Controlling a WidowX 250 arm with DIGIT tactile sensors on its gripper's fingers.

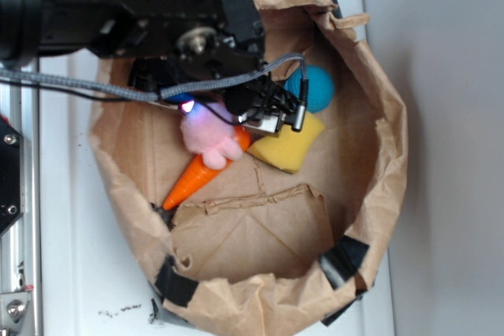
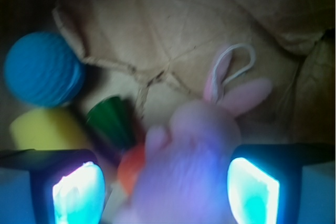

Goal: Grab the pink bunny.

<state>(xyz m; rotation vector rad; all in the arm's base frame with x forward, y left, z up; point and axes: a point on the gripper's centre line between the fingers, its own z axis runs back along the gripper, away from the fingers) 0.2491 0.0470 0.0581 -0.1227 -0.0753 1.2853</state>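
The pink bunny lies in the brown paper bag, resting against the top of the orange carrot. My gripper is low over the bunny and open, with one finger on each side of its body. In the wrist view the bunny fills the space between the glowing pads, nearer the right pad, with a gap on the left. Its ears and white cord loop point away from me. The pads do not press it.
A blue ball and a yellow sponge lie by the gripper's left finger. The carrot's green top is close to the left finger. A folded paper flap covers the near bag floor. The bag walls stand high all round.
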